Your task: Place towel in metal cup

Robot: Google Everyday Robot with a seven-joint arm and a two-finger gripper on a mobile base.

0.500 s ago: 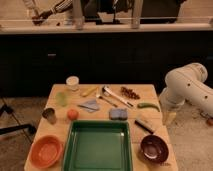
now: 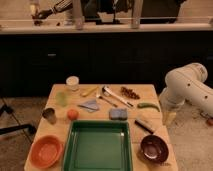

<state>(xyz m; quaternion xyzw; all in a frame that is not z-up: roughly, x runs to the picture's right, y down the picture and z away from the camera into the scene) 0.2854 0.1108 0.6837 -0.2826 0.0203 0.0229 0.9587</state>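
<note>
towel (image 2: 90, 104) lies flat on the desk (image 2: 146, 96), apart from metal cup (image 2: 49, 115); pincer (image 2: 170, 118) hangs open and empty beside the desk, nothing done yet.

1. A wooden bench (image 2: 150, 91) stands in front of dark cabinets (image 2: 100, 55).
2. A green tray (image 2: 97, 147) lies at the middle of the front edge.
3. An orange bowl (image 2: 46, 151) sits left of the tray and a dark brown bowl (image 2: 154, 148) right of it.
4. An orange ball (image 2: 73, 114) lies near the tray's back left corner.
5. A blue-grey pad (image 2: 118, 114) lies just behind the tray.
6. A white-lidded jar (image 2: 73, 82) stands at the back left, with a pale green cup (image 2: 61, 98) in front of it.
7. A white-handled utensil (image 2: 117, 96) lies slanted in the middle.
8. A green pepper (image 2: 148, 106) lies at the right side.
9. A tripod (image 2: 10, 117) stands on the floor at the left.
</note>
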